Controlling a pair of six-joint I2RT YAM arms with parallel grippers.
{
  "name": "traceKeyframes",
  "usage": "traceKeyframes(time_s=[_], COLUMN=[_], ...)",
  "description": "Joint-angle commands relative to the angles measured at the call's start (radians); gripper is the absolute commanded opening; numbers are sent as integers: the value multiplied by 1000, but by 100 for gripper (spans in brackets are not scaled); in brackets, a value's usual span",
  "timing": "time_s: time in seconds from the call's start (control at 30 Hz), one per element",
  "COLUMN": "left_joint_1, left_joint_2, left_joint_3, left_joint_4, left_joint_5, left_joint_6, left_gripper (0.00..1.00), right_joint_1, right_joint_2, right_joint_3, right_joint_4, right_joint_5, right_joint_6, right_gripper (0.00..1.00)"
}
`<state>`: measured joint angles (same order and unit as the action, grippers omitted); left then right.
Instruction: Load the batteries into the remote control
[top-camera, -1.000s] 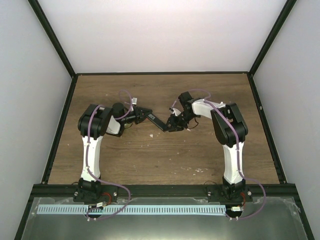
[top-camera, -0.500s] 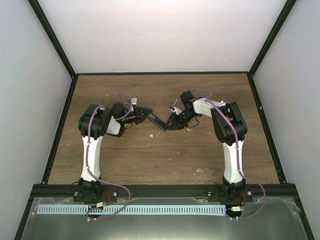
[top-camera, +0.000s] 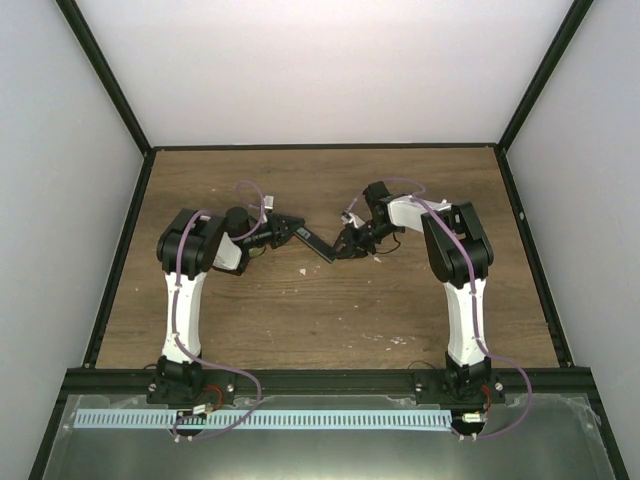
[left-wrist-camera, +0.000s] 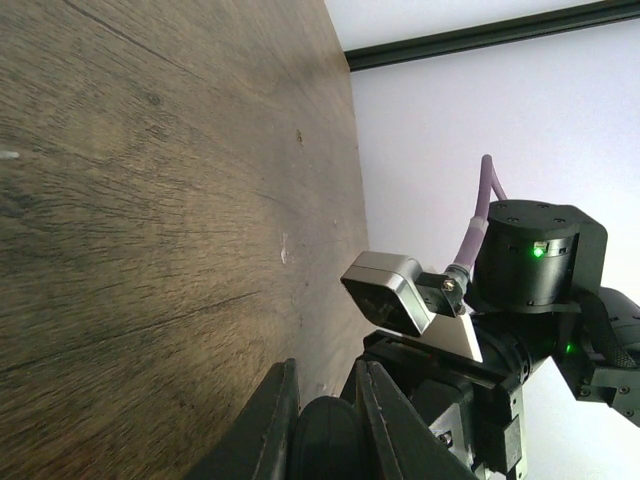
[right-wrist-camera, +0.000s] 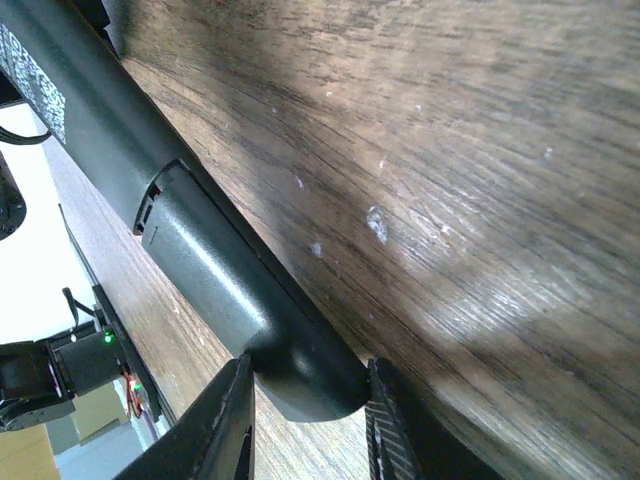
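Over the wooden table, the left gripper pinches one end of the black remote control and the right gripper pinches its battery-cover end, likely bracing it for opening.

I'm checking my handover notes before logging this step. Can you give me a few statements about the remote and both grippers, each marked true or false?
1. The remote control spans between the left gripper and the right gripper. True.
2. The left gripper is open and empty. False: it is shut on one end of the remote control.
3. The remote control's other end sits between the right gripper's fingers. True.
4. The remote control lies alone at the table's far edge. False: it is near the middle of the table, at both grippers.
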<state>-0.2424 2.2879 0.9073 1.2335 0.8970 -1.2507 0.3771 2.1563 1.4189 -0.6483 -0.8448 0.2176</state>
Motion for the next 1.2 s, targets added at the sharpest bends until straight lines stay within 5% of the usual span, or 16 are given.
traceKeyframes(time_s=[0.0,1.17], left_joint_1=[-36,-68], left_joint_2=[20,60], left_joint_3=[1,-17], left_joint_4=[6,209], left_joint_5=[9,-38], left_joint_6=[-9,-147], left_gripper=[0,0], right_joint_1=[2,23], right_joint_2=[35,60], right_joint_3=[14,72], right_joint_4=[35,194], right_joint_5=[6,9], right_joint_6=[-16,106], right_gripper=[24,20])
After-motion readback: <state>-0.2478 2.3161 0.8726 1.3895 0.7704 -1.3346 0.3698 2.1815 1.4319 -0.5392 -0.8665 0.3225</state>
